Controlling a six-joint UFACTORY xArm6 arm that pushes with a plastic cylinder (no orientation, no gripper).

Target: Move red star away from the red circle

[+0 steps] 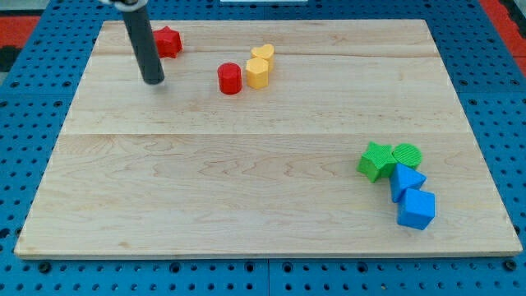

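Note:
The red star (168, 41) lies near the view's top left on the wooden board (246, 164). The red circle (229, 79) stands to its right and lower, just left of a yellow hexagon block (257, 73). My tip (153, 81) rests on the board just below and slightly left of the red star, a short gap apart, and well left of the red circle. The dark rod (141, 41) rises to the top edge, its side close to the star's left edge.
A yellow heart-like block (263, 53) sits just above the yellow hexagon. At the lower right are a green star (376, 160), a green circle (406, 154), a blue triangle-like block (405, 180) and a blue cube-like block (416, 209), clustered together.

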